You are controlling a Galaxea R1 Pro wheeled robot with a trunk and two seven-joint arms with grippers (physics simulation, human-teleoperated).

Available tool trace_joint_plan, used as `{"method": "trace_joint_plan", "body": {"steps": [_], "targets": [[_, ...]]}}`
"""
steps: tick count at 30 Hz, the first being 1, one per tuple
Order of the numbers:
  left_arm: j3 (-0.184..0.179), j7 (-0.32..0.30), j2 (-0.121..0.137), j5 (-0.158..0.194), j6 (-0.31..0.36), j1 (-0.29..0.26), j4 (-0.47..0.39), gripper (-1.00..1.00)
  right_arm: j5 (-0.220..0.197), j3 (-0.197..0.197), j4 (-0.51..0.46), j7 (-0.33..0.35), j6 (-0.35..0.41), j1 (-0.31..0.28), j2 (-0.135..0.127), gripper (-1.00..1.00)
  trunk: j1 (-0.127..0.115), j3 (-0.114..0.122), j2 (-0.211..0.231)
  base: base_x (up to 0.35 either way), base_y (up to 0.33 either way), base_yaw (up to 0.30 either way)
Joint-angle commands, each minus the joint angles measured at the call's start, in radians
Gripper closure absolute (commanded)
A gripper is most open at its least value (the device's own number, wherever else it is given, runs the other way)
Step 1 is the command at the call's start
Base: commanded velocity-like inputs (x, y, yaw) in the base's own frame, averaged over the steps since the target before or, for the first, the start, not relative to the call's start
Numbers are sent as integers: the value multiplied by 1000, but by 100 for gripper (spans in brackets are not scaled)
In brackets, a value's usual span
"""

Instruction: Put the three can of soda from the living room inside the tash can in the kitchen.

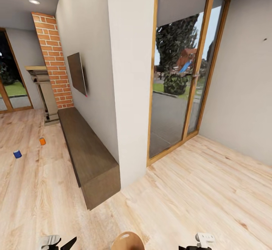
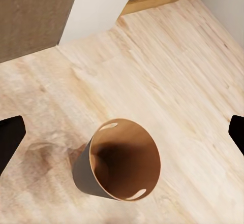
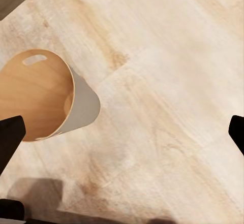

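In the head view an orange can of soda (image 1: 42, 141) and a dark blue can of soda (image 1: 17, 154) stand on the living room's plank floor at the far left, near the fireplace. The tash can (image 1: 127, 241) stands upright at the bottom edge between my arms, pale outside and orange-brown inside (image 2: 124, 158) (image 3: 38, 94). My left gripper (image 1: 56, 242) (image 2: 123, 135) is open above it with nothing held. My right gripper (image 1: 198, 240) (image 3: 123, 135) is open too, beside the bucket. The kitchen is out of view.
A long low dark-wood cabinet (image 1: 88, 153) runs along the wall ahead left, ending at a white wall corner (image 1: 130, 91). Behind it rises the brick fireplace (image 1: 53, 61). Wood-framed glass doors (image 1: 181, 72) stand ahead right, and a grey wall (image 1: 241, 76) closes the right side.
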Motion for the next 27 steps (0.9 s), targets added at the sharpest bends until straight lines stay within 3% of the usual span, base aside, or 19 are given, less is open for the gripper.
{"method": "trace_joint_plan", "body": {"steps": [1, 8, 17, 27], "targets": [[0, 0, 0, 0, 0, 0, 0, -100, 0, 0, 0, 0, 0, 0, 0, -100, 0, 0, 0, 8, 0, 0], [0, 0, 0, 0, 0, 0, 0, -100, 0, 0, 1, 0, 0, 0, 0, -100, 0, 0, 0, 3, 97, 0], [0, -74, 0, -2, 0, 0, 1, -100, -1, 0, 1, 0, 0, 0, 0, -100, 0, 0, 0, 0, 129, 0], [0, -95, 0, -3, -1, 0, 5, -100, 0, 0, 1, -1, 0, 0, 0, -100, 0, 0, 0, 0, 17, 36]]}}
